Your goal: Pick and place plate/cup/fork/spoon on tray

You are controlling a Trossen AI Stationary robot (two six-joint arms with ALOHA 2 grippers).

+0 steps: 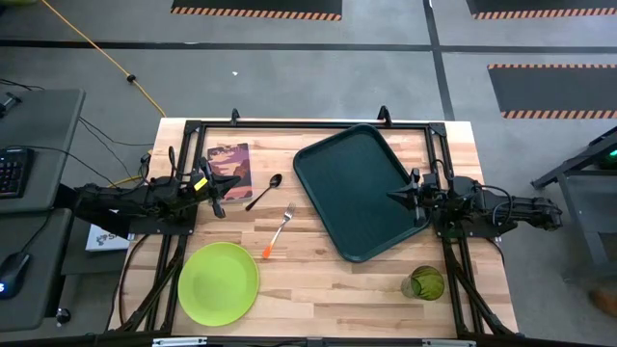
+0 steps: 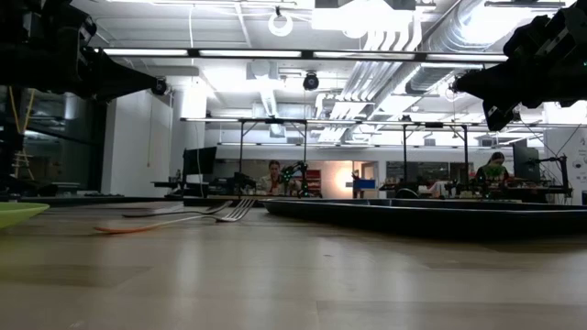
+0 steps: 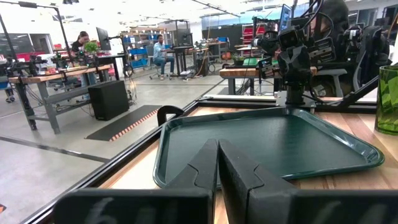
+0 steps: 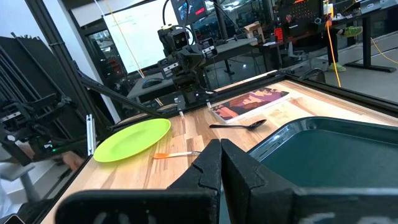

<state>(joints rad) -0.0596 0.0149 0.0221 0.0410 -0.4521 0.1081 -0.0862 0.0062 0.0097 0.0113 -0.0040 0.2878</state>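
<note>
Plainly, both pincers, left (image 1: 234, 183) and right (image 1: 392, 197), are closed, empty; book (image 1: 228, 166) lettering seems unreadable.

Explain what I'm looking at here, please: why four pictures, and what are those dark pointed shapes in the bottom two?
It is one moment seen by four cameras. One looks straight down, one sits at table height, and one rides on each arm's wrist. The machine is two dark robot arms at a wooden table. The pointed shapes are each arm's own two fingers, pressed shut: the left gripper and the right gripper. Neither holds anything. From above, the left arm waits by a maroon picture book, the right one at the edge of the dark-green tray, which has nothing on it. Lying around it are a lime-green plate, a fork with an orange handle, a dark spoon and a green cup.
</note>
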